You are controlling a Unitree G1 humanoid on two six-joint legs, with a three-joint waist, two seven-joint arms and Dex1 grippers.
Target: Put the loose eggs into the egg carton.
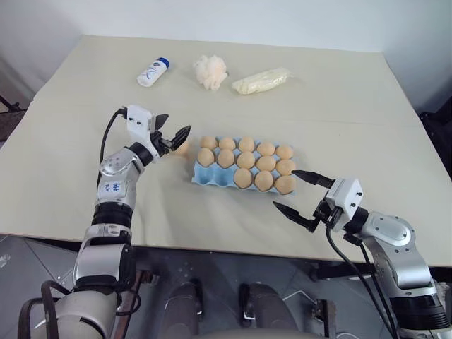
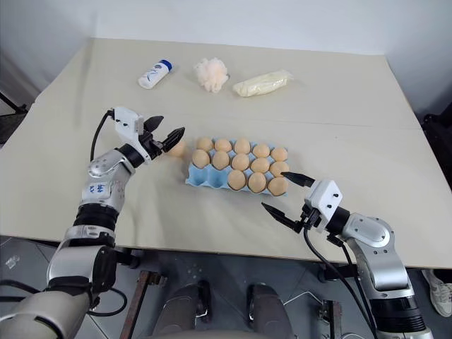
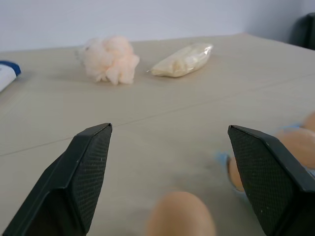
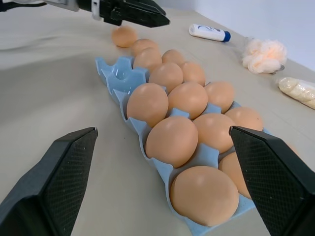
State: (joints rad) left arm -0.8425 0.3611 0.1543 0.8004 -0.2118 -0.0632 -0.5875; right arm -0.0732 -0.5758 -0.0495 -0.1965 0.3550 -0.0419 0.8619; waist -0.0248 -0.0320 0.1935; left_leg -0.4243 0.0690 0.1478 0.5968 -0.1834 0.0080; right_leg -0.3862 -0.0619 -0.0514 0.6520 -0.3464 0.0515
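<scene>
The light blue egg carton (image 1: 204, 176) lies mid-table and holds several pale orange eggs (image 4: 172, 140). Two cups (image 4: 121, 73) at its near-left corner are bare. A single loose egg (image 1: 182, 149) rests on the table just off the carton's far-left corner. My left gripper (image 1: 179, 122) hovers open over that egg, which shows low between its fingers (image 3: 181, 214) with nothing pressing on it. My right gripper (image 1: 284, 188) stands open by the carton's near-right corner, holding nothing.
At the back of the table lie a white bottle with a blue cap (image 1: 153, 72), a fluffy cream puff (image 1: 210, 71) and a plastic-wrapped packet (image 1: 261, 80). The table's front edge runs just below my right gripper.
</scene>
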